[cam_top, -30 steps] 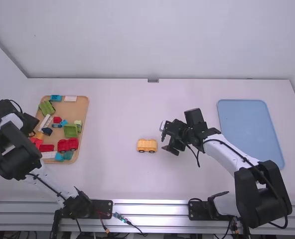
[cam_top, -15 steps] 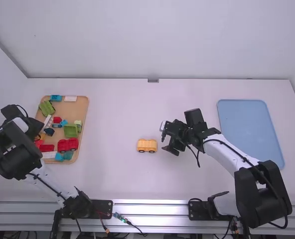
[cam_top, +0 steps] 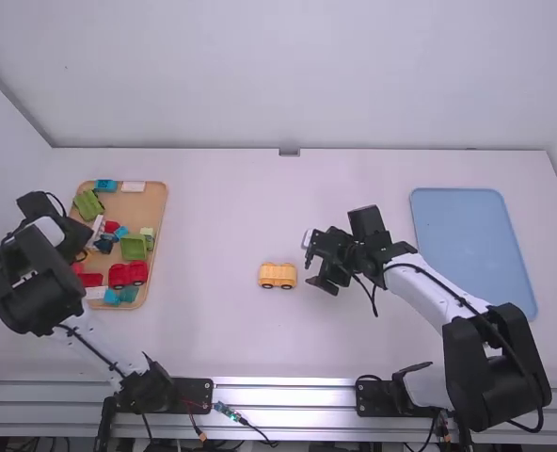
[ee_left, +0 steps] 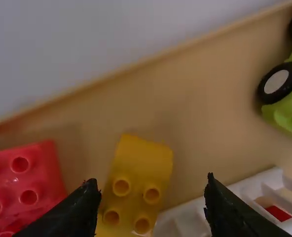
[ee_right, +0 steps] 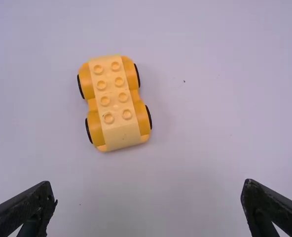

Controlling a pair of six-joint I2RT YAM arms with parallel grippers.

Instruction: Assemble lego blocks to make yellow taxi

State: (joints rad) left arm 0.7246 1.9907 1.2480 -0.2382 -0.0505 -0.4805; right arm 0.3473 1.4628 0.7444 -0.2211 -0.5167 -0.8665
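Spread fingers on the left gripper (ee_left: 152, 182), above the left side of the wooden tray (cam_top: 154, 266), astride one end of a yellow block (ee_left: 136, 168) and not closed on it. Apart too on the right gripper (ee_right: 148, 183), gripping nothing, well to the right of the tray. Between tray and right gripper, upright on the white table (cam_top: 213, 217), a yellow wheeled base (ee_right: 114, 101), bare on top. Well beyond, at the far right from the tray, a blue mat (cam_top: 467, 245).

Judged early in the build: base set out, nothing stacked on it. Left to do, probably: grasp the yellow block, lift it from the tray, carry it rightward, press it onto the base, then perhaps move the taxi to the mat.

Count one base, with eight studs; one yellow block, with four studs in sight; one mat. Inside the tray, count one red wheeled piece (cam_top: 129, 274), at least three other red blocks (cam_top: 90, 280), three white pieces (cam_top: 95, 293) and at least three green ones (cam_top: 134, 247). Hard to count surely near the left gripper, given the cover overhead.
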